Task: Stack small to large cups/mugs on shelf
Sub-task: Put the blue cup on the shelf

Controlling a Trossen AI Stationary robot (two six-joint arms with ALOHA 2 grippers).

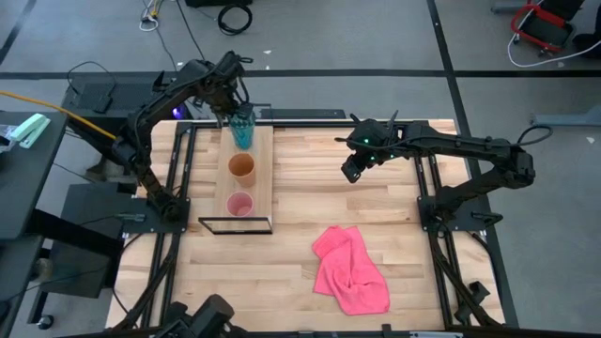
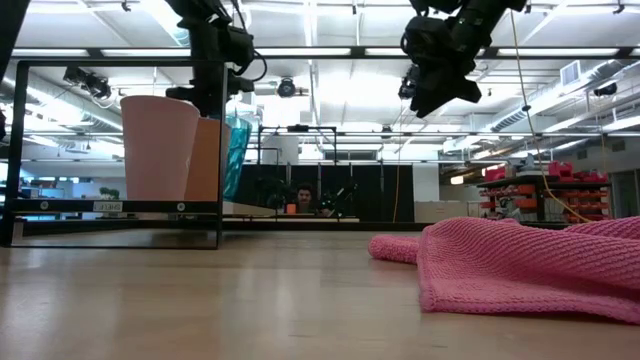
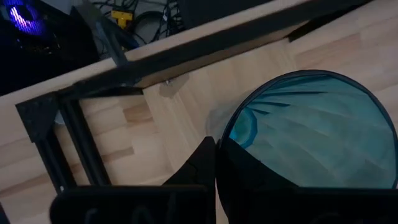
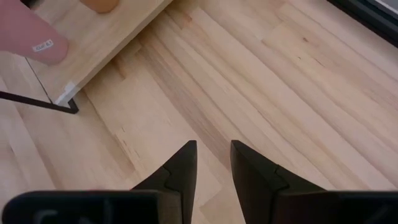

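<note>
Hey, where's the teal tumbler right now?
In the high view, the teal tumbler stands at the shelf's far end, beside the orange cup, with the left hand at its rim.

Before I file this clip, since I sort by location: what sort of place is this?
Most likely a robotics lab or workshop hall. Two arms are mounted at a slatted wood table, cables trail over a grey floor, and the low view shows an open industrial ceiling with strip lights above equipment racks.

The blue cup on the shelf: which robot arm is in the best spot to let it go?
The left. Its end effector is right at the blue cup, a finger over the rim, at the shelf's far end. The right end effector hangs above bare table, away from the cups.
</note>
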